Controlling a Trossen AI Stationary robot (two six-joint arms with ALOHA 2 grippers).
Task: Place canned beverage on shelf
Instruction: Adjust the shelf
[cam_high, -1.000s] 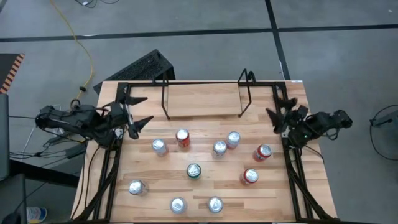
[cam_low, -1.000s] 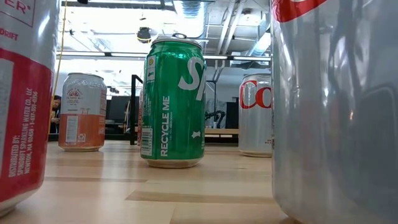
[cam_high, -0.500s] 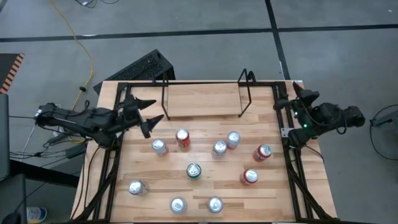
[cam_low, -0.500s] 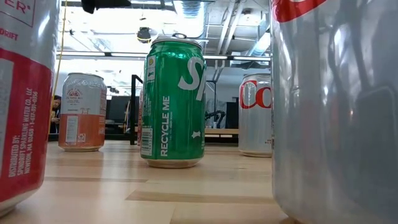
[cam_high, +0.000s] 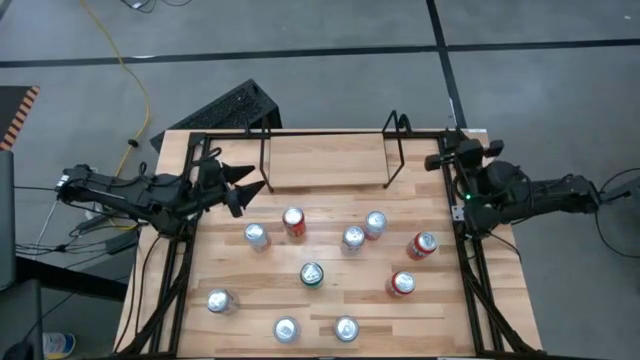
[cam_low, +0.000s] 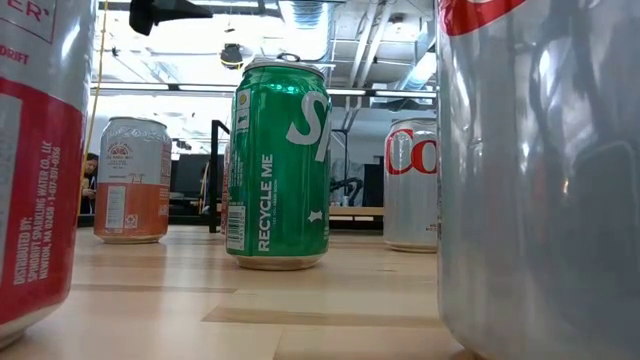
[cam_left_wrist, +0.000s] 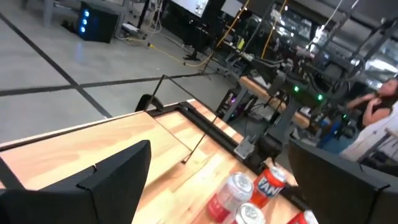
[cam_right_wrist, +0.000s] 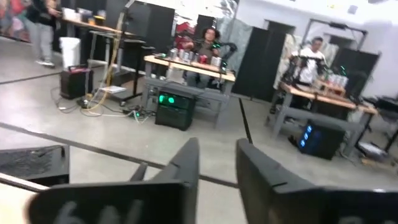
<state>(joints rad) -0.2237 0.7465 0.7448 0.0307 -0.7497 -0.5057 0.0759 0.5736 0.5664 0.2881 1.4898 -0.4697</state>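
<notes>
The low black wire shelf (cam_high: 328, 160) with its light wood floor sits at 12 o'clock on the butcher-block wooden table (cam_high: 330, 300), no cans on it yet. Ten aluminium cans (cam_high: 312, 274) stand mid-table. Left gripper (cam_high: 243, 180) hovers at 9 o'clock, fingers wide, empty. Right gripper (cam_high: 455, 156) at 2 o'clock looks narrow, holding nothing. Cans are crowded, so a grab could topple neighbours. The low view only catches a sliver of arm.

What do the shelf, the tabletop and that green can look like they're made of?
The shelf: thin black wire uprights, probably coated metal, over a pale wood floor. The tabletop: light butcher-block wood, its glued strips and grain showing. The green can: likely aluminium, glossy printed wall with highlights.
</notes>
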